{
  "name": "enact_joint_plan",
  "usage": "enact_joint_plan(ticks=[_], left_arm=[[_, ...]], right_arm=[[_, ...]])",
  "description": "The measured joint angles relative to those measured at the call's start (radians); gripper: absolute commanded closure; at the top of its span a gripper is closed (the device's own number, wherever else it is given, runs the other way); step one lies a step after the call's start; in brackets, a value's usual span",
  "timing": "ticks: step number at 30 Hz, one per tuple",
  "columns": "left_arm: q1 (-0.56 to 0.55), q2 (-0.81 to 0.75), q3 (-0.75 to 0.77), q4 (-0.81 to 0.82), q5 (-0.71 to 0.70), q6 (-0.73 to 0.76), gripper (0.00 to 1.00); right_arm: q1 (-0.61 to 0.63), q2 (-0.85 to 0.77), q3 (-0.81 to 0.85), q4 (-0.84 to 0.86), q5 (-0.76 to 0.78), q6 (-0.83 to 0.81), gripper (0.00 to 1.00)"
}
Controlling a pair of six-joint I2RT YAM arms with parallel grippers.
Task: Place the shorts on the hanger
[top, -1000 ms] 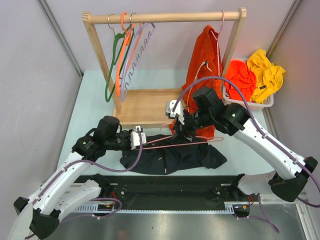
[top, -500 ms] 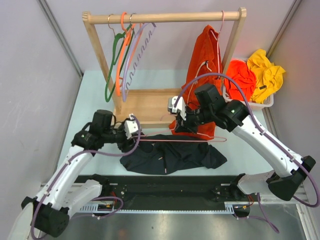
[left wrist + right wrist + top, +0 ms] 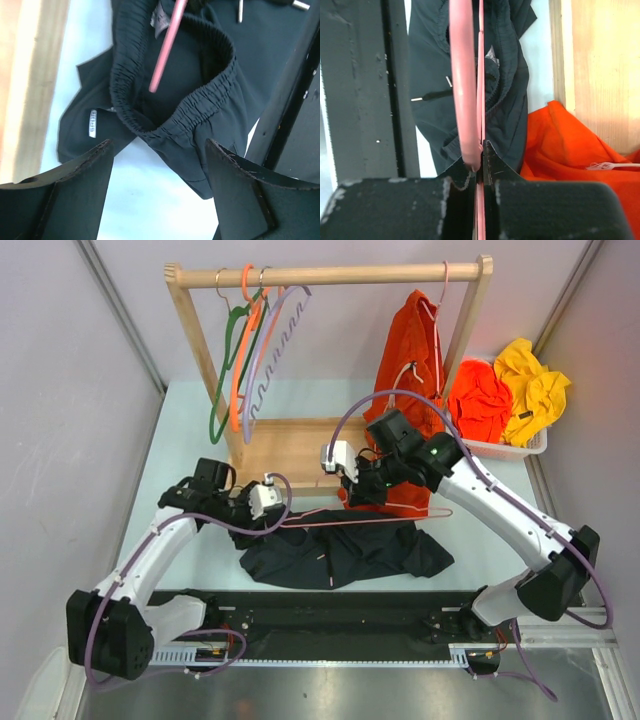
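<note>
The right arm has come down a little since a moment ago, and the hanger's long bar now tilts down toward the left. On the pale desk point(image 3: 190, 430) the shorts point(image 3: 345, 552) lie crumpled near the front edge, waistband gaping. The hanger's pink tip hovers above that opening. The right gripper point(image 3: 352, 483) is clamped on the hanger's thin rod. The left gripper point(image 3: 268, 502) hangs over the waistband, fingers apart, holding nothing.
</note>
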Motion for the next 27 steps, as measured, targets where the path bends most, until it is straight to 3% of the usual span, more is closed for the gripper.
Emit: enact_joint_plan(ticks=[5,8,11,12,15,21,27], left_arm=[[0.000,0.062,-0.015,0.034,-0.005,0.018,0.28],[-0.003,0.104,-0.016,0.069,-0.010,0.022,0.37],[-0.012,0.129,-0.016,0.089,-0.009,0.027,0.65],[-0.016,0.132,-0.016,0.090,-0.009,0.032,0.81],[-0.031,0.127,-0.016,0.085,0.000,0.056,0.99],[-0.058,0.025,-0.005,0.040,0.018,0.076,1.00],[-0.158,-0.097,0.056,0.000,0.035,0.085,1.00]], right_arm=[[-0.005,0.035,0.000,0.016,0.006,-0.041,1.00],[-0.010,0.059,0.001,0.030,0.005,-0.066,1.00],[-0.013,0.089,0.003,0.032,0.003,-0.096,1.00],[-0.013,0.095,0.005,0.032,0.002,-0.105,1.00],[-0.014,0.116,0.014,0.024,-0.010,-0.133,1.00],[-0.019,0.117,0.029,0.004,-0.062,-0.169,1.00],[0.004,0.117,0.031,0.000,-0.100,-0.192,1.00]])
